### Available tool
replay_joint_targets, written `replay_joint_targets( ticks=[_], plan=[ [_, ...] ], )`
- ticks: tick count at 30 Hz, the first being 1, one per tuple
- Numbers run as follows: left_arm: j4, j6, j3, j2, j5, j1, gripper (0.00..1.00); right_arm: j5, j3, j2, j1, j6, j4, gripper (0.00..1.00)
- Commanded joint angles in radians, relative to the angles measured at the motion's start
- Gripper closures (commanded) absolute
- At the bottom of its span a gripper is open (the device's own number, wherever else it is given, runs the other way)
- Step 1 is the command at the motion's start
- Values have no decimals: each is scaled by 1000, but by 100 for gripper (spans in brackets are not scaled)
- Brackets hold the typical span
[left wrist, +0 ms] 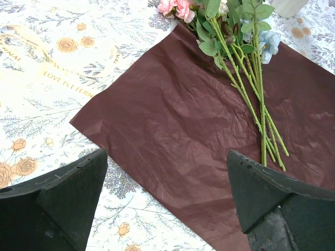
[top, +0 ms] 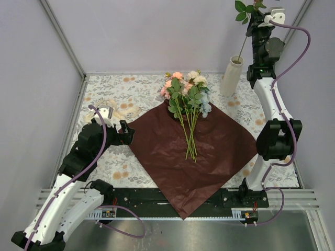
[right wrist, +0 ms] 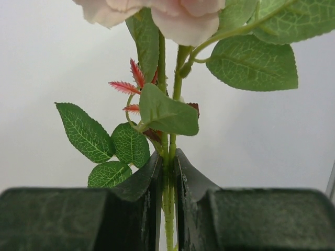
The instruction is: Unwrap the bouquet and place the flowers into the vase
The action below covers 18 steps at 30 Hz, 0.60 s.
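R gripper [right wrist: 167, 155] pinches rose stem [top: 242, 48], tilted, lower end prob. in vase [top: 230, 78].

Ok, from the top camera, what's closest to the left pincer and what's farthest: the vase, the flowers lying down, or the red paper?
1. Red paper: its left corner is right beside the left pincer.
2. Flowers: lying mid-table, on the paper.
3. Vase: standing at the far right back corner.

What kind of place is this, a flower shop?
Probably a robot test booth, not a shop: plain walls in metal framing, and robot arms bolted to a rail at the table edge.
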State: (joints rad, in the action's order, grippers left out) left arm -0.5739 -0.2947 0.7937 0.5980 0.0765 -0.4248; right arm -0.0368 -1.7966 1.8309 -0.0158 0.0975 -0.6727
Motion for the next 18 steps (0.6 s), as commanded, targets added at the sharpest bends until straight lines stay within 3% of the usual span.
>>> replay_joint_targets(
  ticks=[1,7,13,18],
  plan=[
    [42,9,-1,5,16,-5,1,-66,29,31,8,-68,-88,100],
    [42,6,-2,0,8,-5,1,-72,132,54,8,-44,-70,97],
    [42,8,-1,0,-7,-5,1,-103,146,45,10,-71,172,80],
    [39,8,-1,-4,-30,-5,1,-32,216,-36,10,-136,212,71]
  ],
)
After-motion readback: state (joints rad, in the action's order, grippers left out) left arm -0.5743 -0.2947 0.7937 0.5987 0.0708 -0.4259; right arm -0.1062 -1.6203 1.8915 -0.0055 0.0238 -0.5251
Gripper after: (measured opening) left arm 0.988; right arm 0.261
